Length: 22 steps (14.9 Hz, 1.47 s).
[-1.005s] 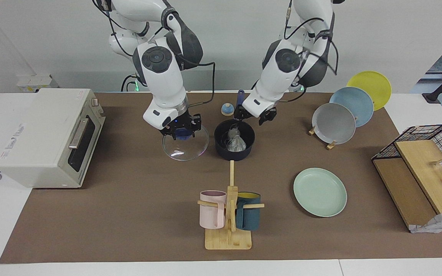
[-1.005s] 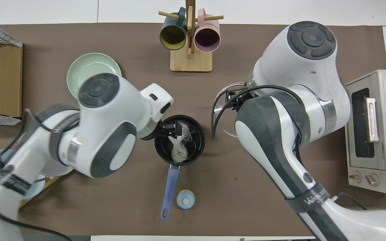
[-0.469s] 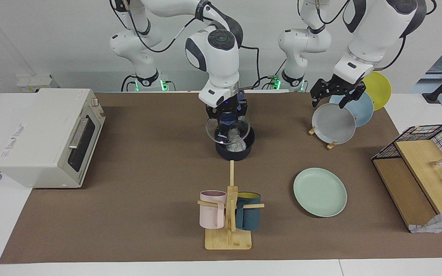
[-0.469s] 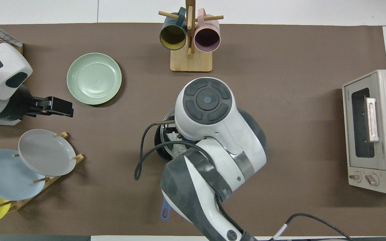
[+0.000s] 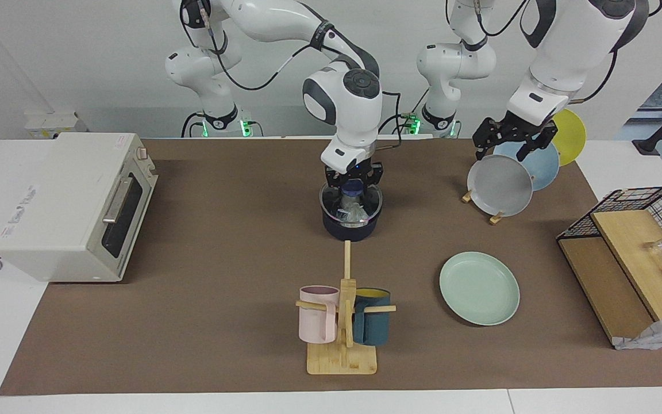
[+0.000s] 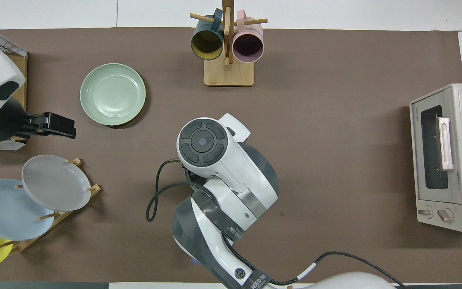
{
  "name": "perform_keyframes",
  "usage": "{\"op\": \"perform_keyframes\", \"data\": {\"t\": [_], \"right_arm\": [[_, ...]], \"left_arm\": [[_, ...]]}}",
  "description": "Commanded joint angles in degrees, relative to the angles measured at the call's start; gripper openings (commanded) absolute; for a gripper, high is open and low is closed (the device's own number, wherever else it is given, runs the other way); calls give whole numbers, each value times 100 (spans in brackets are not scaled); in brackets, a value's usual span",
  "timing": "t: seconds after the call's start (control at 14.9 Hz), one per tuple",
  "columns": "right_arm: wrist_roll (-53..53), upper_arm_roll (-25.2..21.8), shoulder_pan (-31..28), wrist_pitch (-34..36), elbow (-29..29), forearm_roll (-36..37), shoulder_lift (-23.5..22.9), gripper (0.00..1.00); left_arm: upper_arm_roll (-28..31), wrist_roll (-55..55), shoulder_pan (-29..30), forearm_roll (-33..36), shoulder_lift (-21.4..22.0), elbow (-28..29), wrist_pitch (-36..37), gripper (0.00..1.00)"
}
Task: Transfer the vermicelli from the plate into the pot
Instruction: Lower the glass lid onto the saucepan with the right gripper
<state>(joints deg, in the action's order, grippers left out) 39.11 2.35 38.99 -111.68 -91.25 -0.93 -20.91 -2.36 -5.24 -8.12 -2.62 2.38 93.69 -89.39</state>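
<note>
Now vermicelli (image 5: 353, 210) inside pot (image 5: 350, 227)

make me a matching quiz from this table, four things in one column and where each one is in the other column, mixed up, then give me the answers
Things:
1. noodles
2. green plate
3. glass lid
4. grey plate

Places:
A. standing in the wooden plate rack
B. inside the pot
C. lying flat and bare on the brown mat
D. on top of the pot, under the right gripper, which is shut on its knob

Pairs: 1-B, 2-C, 3-D, 4-A

The left gripper waits, open, over the plate rack.
</note>
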Motion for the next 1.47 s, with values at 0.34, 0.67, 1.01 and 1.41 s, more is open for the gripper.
{"op": "perform_keyframes", "data": {"t": [0.34,0.67,1.01,1.41], "right_arm": [[308,11,-14,-276,-129,41,-80,45],[334,11,-14,-293,-138,-12,-80,45],[563,29,-50,-276,-130,-222,-89,45],[563,29,-50,-276,-138,-258,-89,46]], "left_arm": [[-19,50,135,314,-124,-186,440,100],[-46,67,161,306,43,140,370,100],[-55,67,214,271,78,141,96,100],[-98,41,223,271,157,202,114,100]]}}
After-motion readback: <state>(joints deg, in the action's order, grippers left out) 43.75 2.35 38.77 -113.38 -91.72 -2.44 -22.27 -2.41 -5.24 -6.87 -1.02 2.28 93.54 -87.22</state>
